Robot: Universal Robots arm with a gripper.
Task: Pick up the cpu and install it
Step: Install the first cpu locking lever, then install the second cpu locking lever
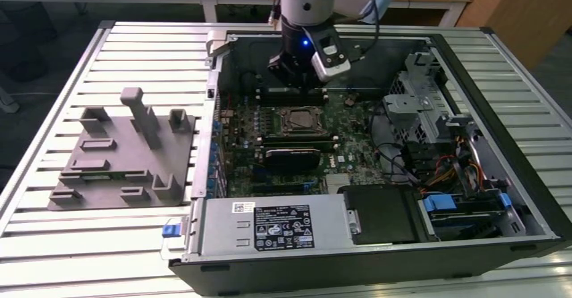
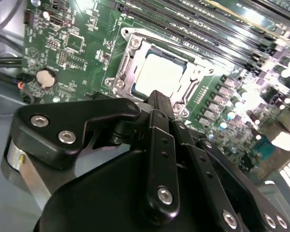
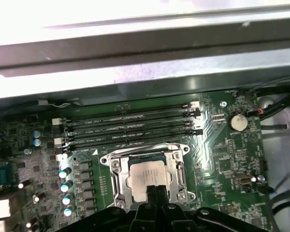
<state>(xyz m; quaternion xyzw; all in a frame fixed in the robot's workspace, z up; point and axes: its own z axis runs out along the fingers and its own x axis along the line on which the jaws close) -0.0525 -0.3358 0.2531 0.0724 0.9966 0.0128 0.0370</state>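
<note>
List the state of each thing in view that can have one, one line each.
cpu: seated flat in the motherboard socket, silver top showing.
claw: fingers together, holding nothing, above the cpu's edge.
computer case: lying on its side, side panel off.
grey fixture tray: posts upright, a green memory stick on it.

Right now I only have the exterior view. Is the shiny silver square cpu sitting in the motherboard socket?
Observer: Yes. In both wrist views the shiny silver square cpu lies flat inside the metal socket frame.
Operator: Are the fingers holding anything?
Observer: No. In the second wrist view the black fingers are pressed together with nothing between them, close to the cpu's edge.
</note>
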